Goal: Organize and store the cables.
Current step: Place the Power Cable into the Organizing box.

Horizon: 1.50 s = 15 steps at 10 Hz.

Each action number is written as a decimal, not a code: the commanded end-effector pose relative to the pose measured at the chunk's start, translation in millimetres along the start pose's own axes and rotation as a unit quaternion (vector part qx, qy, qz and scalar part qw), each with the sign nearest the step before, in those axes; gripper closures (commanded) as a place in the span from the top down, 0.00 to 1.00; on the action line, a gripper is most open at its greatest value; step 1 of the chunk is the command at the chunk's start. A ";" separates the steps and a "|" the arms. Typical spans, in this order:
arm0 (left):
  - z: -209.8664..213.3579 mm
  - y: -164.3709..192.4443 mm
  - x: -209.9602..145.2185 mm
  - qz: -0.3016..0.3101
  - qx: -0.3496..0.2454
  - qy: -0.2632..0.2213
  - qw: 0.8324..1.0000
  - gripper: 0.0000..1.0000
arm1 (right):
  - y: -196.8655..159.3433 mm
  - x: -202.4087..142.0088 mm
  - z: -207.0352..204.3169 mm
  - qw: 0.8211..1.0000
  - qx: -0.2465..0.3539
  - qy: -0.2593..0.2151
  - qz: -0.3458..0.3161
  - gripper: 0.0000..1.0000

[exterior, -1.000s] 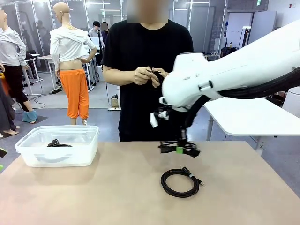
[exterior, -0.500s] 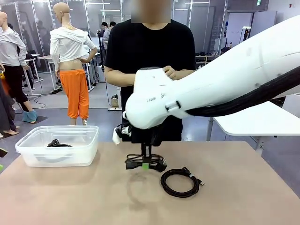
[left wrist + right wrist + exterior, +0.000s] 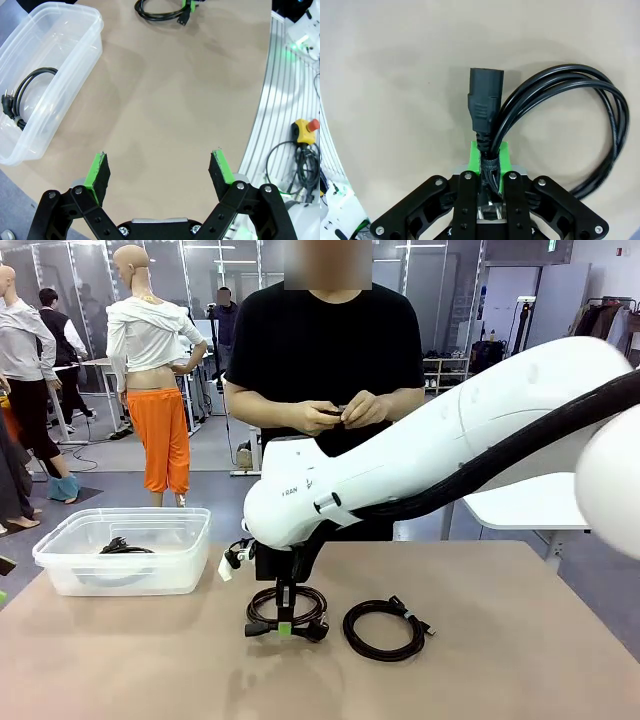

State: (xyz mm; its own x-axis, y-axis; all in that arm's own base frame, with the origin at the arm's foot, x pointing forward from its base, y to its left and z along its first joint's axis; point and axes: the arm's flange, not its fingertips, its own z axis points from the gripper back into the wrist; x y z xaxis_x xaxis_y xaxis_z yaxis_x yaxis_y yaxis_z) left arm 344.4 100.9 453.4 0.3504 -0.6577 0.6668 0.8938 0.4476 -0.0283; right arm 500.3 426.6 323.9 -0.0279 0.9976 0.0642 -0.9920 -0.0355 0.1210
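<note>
Hanging low over the counter (image 3: 520,640), the right claw (image 3: 285,629) is pinched on a coiled cable (image 3: 287,605). It grips the banded neck just below the plug (image 3: 486,100), and the loops droop off to one side. A second coil (image 3: 383,630) lies on the counter just beside it. A third coil (image 3: 125,546) sits in the clear tub (image 3: 60,575), well off to the left. The person's hands (image 3: 340,415) across the counter are busy with something small and dark; I cannot tell what. The left claw (image 3: 159,172) hovers with its fingers spread wide, holding nothing.

My worry is the grip. It is narrow and off-centre, so a quick swing toward the tub could let the coil twist or slide out. If the claw loosens here, the cable would drop short, maybe onto its neighbour. A drooping loop could also snag the tub's rim and drag it.
</note>
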 end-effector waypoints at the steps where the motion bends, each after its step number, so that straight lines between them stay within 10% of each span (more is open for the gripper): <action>1: 0.2 -1.6 0.6 0.007 -0.004 -0.004 1.000 1.00 | -3.5 15.2 5.3 1.000 0.007 0.014 -0.022 0.31; 2: 0.2 -1.6 0.6 0.007 -0.004 -0.004 1.000 1.00 | -2.2 17.6 6.5 1.000 0.009 0.012 -0.027 0.67; 4: 0.2 -1.6 0.6 0.007 -0.004 -0.004 1.000 1.00 | -1.5 13.9 10.6 0.999 0.004 0.012 -0.042 1.00; 9: -11.8 -10.4 13.1 -0.023 -0.004 0.014 1.000 1.00 | 16.8 -48.3 45.8 0.997 -0.015 -0.034 -0.064 1.00; 15: -98.4 -73.0 122.0 -0.076 -0.009 0.046 0.996 1.00 | 72.3 -267.5 93.9 0.978 -0.069 -0.164 -0.106 1.00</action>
State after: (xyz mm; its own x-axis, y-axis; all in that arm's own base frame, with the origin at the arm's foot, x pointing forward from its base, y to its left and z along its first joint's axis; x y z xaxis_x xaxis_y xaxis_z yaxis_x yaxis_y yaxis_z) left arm 359.6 -44.7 479.8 0.2239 -0.7701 0.5974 0.9527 0.3022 0.0325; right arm 474.4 177.7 411.4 0.2319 0.9159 0.3275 -0.9727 0.2208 0.0712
